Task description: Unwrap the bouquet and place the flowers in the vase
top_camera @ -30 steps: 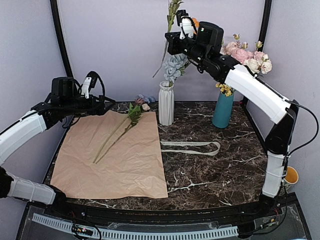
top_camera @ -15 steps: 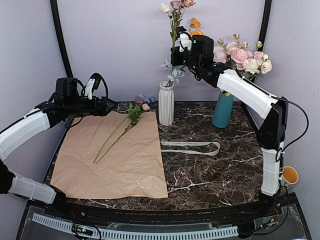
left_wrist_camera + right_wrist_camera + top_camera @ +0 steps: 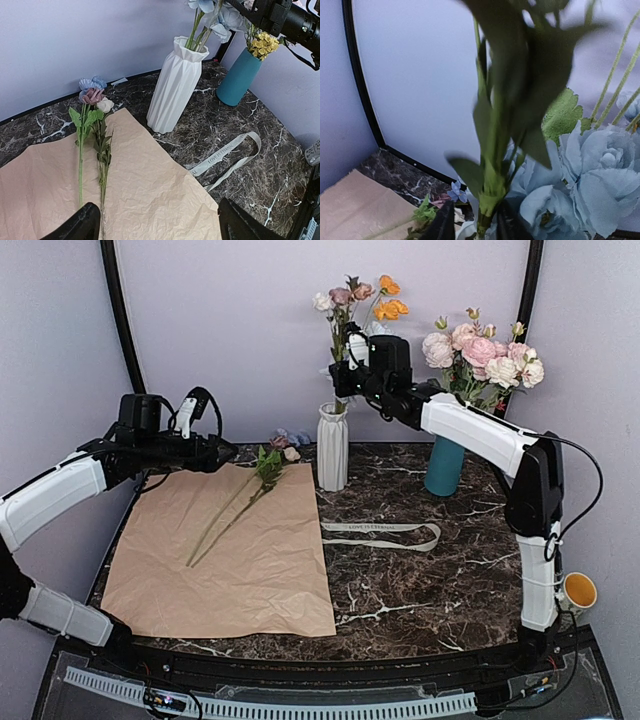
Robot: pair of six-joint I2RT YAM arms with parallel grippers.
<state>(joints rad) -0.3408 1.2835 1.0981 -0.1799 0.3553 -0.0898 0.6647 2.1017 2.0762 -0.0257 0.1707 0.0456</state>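
1. Vase (image 3: 332, 447): white, ribbed, upright on the surface (image 3: 420, 585), just beside the far right corner of the paper (image 3: 220, 570).
2. Flowers (image 3: 355, 305): orange, pink, cream and blue blooms stand in the vase; two more stems (image 3: 232, 508) lie side by side on the flat tan paper.

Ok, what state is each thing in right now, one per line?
White vase: upright, flowers standing in it.
Teal vase: upright, holding roses.
Kraft paper: spread flat, loose stems lying on it.
Ribbon: untied, loose on table.
Left pincer: open, empty.
Right pincer: around the flowers, grip unclear.
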